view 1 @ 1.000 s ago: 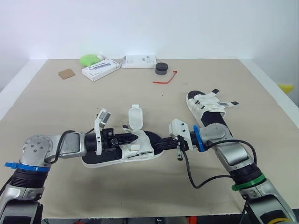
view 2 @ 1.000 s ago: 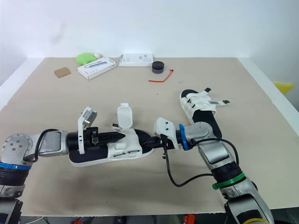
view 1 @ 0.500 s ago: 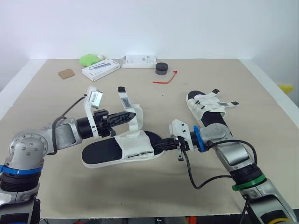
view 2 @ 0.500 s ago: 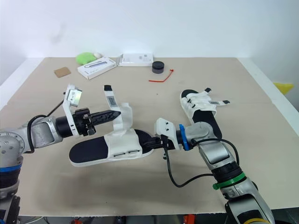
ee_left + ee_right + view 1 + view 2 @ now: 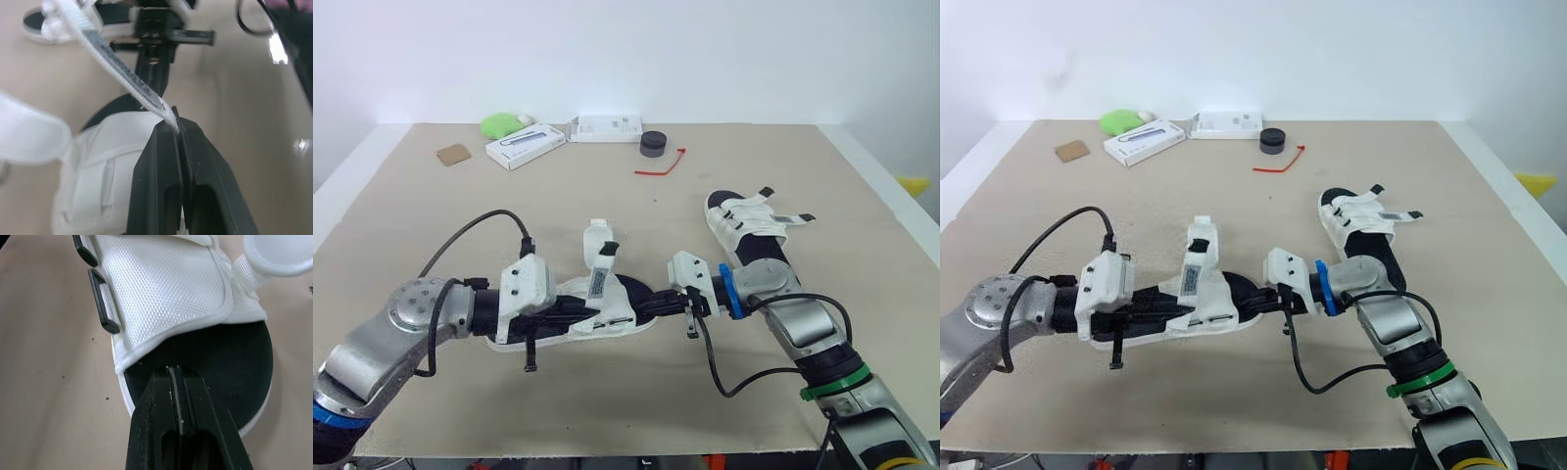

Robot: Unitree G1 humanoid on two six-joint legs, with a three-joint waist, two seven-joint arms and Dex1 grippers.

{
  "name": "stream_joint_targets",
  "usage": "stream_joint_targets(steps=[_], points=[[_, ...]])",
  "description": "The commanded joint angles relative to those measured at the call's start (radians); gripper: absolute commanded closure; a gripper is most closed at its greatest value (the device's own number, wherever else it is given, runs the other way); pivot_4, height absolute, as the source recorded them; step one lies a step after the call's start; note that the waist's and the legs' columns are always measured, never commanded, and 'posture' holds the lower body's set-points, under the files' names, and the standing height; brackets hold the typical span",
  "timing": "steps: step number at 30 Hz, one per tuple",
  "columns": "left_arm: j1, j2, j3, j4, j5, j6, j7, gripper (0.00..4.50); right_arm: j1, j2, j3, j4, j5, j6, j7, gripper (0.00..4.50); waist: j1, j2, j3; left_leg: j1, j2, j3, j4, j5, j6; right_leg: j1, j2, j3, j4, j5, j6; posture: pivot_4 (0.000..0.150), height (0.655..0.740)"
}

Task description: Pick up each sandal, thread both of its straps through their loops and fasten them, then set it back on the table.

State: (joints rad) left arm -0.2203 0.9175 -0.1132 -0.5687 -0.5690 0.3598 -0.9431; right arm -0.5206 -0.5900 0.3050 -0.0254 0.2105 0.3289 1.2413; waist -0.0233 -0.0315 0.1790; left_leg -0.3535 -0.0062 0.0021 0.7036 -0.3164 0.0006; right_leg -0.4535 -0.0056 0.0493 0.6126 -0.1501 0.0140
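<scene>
The strap, tip-pinched by the left gripper, could be yanked free against the sandal held down by the right gripper.

Bright even overhead light; soft shadows; glare patches on table

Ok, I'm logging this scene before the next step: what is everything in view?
sandals: 2, white uppers, black soles; near sandal front centre, far sandal right.
strap: 1, white, standing up from the near sandal.
boxes: 2, white, back edge; angled box, flat box.
puck: 1, black, right of the flat box.
tie: 1, red, beside the puck.
green lump: 1, back left.
card: 1, brown, back left.
table: 1, tan.
left gripper: 1, black, jaws shut on the strap.
right gripper: 1, black, jaws shut, tips on top of the near sandal's sole.
</scene>
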Motion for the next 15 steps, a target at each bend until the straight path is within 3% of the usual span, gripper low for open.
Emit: stream_joint_targets(steps=[1, 5, 15], points=[[-0.002, -0.020, -0.008, 0.021, 0.170, -0.230, -0.056, 4.41, -0.015, 0.003, -0.004, -0.020, 0.006, -0.010, 0.004, 4.50, 0.000, 0.000, 0.000, 0.000, 0.000, 0.000, 0.000, 0.000, 0.000, 0.000, 0.000, 0.000, 0.000, 0.000, 0.000, 0.150, 0.7400], [-0.009, -0.054, -0.011, 0.076, 0.330, -0.504, -0.083, 4.41, -0.014, 0.008, 0.000, -0.026, 0.007, -0.008, 0.003, 4.50, 0.000, 0.000, 0.000, 0.000, 0.001, 0.001, 0.000, 0.000, 0.001, 0.000, 0.000, 0.000, 0.000, 0.002, 0.004, 0.150, 0.7400], [0.025, -0.105, -0.004, 0.194, 0.588, -1.039, -0.024, 4.41, -0.017, 0.017, 0.006, -0.023, 0.006, -0.008, 0.005, 4.50, 0.000, 0.000, 0.000, 0.000, 0.002, 0.000, 0.000, -0.002, 0.003, 0.000, -0.001, 0.001, 0.000, 0.003, 0.004, 0.150, 0.7400]])
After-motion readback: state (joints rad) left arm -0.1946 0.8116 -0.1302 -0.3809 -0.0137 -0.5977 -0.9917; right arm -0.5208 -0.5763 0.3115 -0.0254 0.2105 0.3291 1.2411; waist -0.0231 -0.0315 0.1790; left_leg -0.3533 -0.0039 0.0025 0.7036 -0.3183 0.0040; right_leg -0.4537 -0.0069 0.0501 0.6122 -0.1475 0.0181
